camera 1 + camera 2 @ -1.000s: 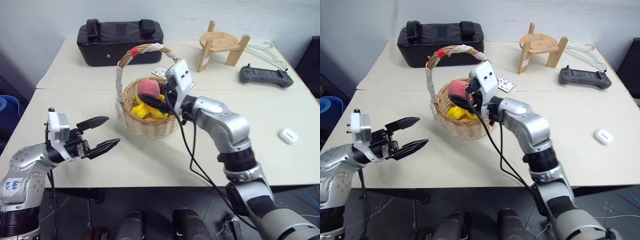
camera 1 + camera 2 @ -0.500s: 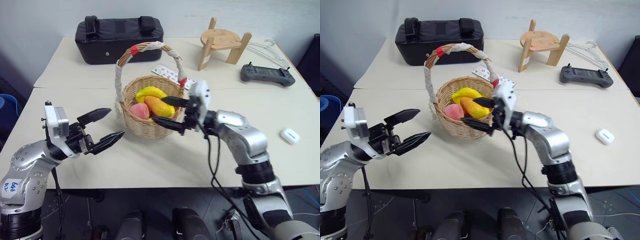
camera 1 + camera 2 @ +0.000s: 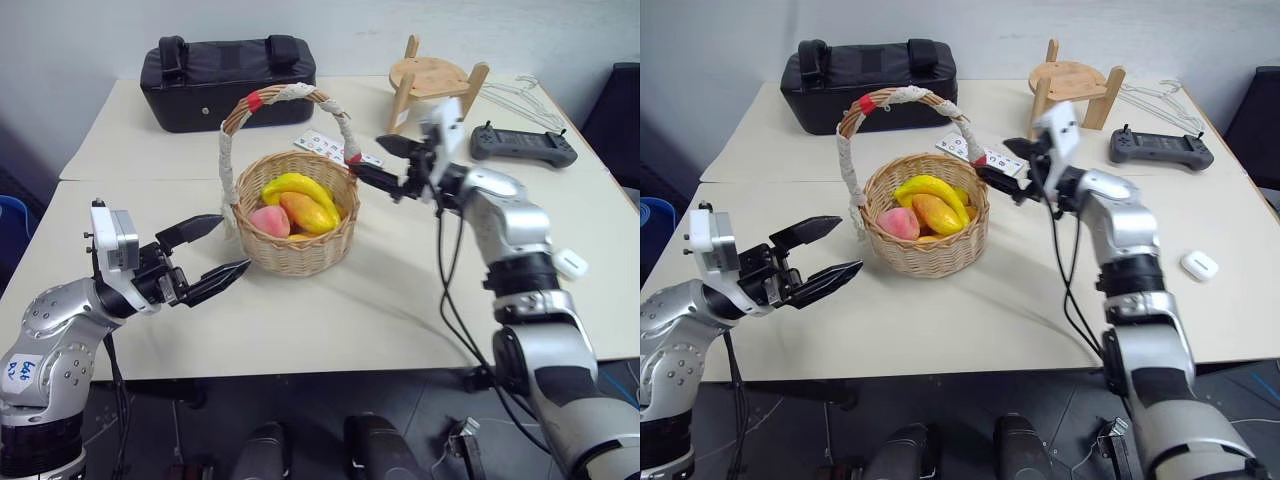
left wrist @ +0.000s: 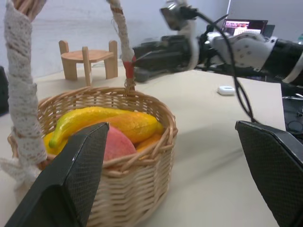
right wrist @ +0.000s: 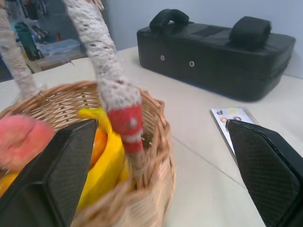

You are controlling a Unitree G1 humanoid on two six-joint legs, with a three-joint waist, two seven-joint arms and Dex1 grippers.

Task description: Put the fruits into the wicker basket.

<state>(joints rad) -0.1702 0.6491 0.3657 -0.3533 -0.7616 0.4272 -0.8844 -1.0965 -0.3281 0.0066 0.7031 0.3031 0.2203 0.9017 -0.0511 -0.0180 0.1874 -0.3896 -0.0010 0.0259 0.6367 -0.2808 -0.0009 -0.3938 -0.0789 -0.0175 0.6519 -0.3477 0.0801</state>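
The right gripper (image 3: 385,163) stands wide open and empty, just beside the far right rim of the basket (image 3: 295,255), near the red tape at the foot of the handle (image 3: 283,97). The left gripper (image 3: 212,258) is also spread wide and holds nothing; it hangs over the table (image 3: 400,300) just left of the basket, fingers pointing toward it.

Inside the basket lie the banana (image 3: 297,186), the mango (image 3: 309,211) and the peach (image 3: 267,221), with a bit more yellow fruit (image 4: 47,140) tucked under them. No fruit lies loose on the table in these views, so I judge the placing step finished or nearly so. The next move probably calls only for drawing the right arm clear of the handle without knocking it, then checking the table for any fruit left out.

Beyond the basket are a card (image 3: 330,148), a black bag (image 3: 227,82), a wooden stand (image 3: 432,80), a controller (image 3: 523,146), wire hangers (image 3: 517,95) and a small white case (image 3: 567,262).

Writing: the card carries small coloured marks too small to read; a blue scribble on a white tag (image 3: 20,370) on the left arm is not legible. No brand is readable.
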